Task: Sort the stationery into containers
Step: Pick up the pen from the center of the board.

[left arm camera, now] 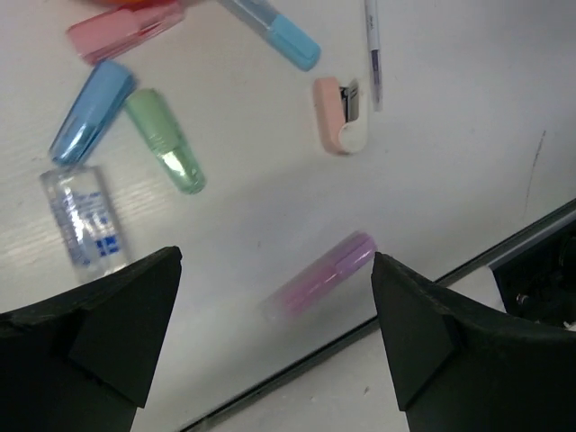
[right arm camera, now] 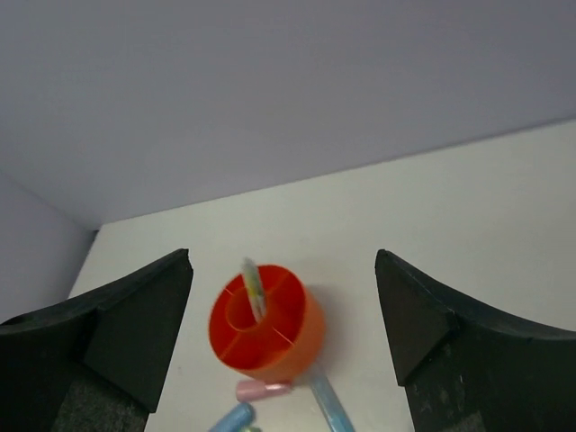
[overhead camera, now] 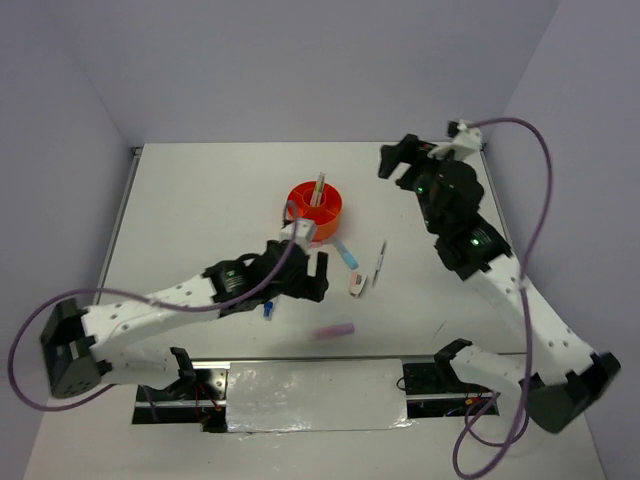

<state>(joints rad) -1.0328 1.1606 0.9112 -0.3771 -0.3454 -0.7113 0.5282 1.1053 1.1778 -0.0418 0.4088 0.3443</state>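
The orange container (overhead camera: 315, 208) stands mid-table with a thin pencil (overhead camera: 319, 188) upright in its central cup. Loose stationery lies in front of it: a pink highlighter (left arm camera: 319, 281), a pink-white mini stapler, a white pen (left arm camera: 373, 54), a light-blue pen (left arm camera: 274, 31), a green highlighter (left arm camera: 165, 139), a blue highlighter (left arm camera: 93, 110), a clear tube (left arm camera: 83, 219) and another pink highlighter (left arm camera: 126, 31). My left gripper (left arm camera: 275, 261) hangs open well above the table, touching nothing. My right gripper (right arm camera: 283, 256) is open and empty, raised behind and to the right of the container (right arm camera: 266, 321).
A metal strip (overhead camera: 315, 395) runs along the table's near edge, close to the pink highlighter (overhead camera: 332, 330). Walls enclose the table on the left, back and right. The left arm (overhead camera: 170, 300) stretches across the near-left part of the table.
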